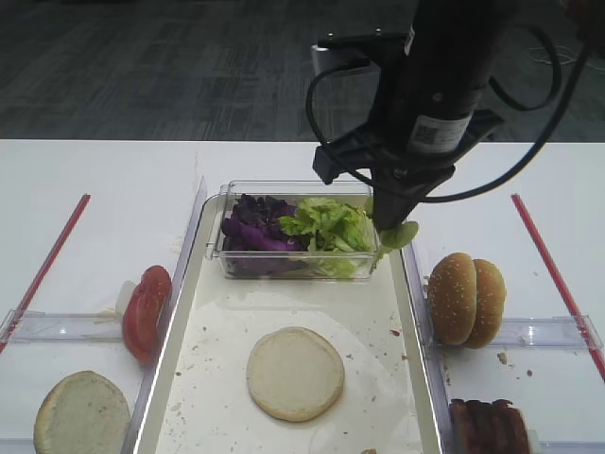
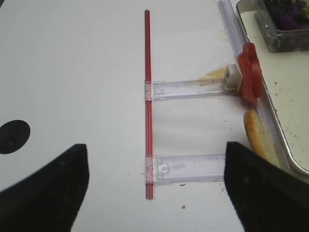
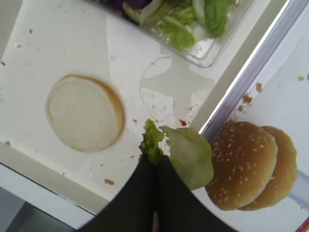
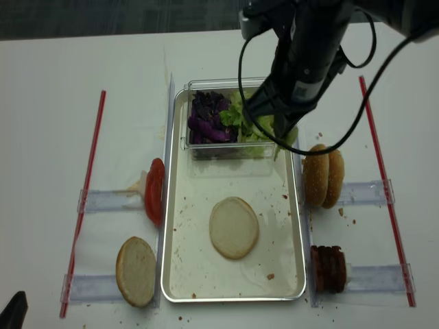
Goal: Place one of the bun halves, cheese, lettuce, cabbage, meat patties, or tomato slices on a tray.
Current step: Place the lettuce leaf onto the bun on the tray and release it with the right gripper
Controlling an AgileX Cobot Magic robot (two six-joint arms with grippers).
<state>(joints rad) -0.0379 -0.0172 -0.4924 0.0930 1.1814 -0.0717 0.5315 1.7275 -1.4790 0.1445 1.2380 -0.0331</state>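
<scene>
Green lettuce leaf [image 3: 186, 154] hangs pinched in the right gripper [image 3: 157, 162], jaws closed on it; left gripper [image 2: 154, 183] gapes empty; next, carry toward 7 o'clock, over the bun half [image 3: 84, 112] on the tray [image 1: 397, 378], then release.

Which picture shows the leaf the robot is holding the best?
The right wrist view: the lettuce leaf fills the middle, pinched in the shut right gripper above the tray. The two high views show it small at the gripper's tip. The left wrist view misses it.
</scene>
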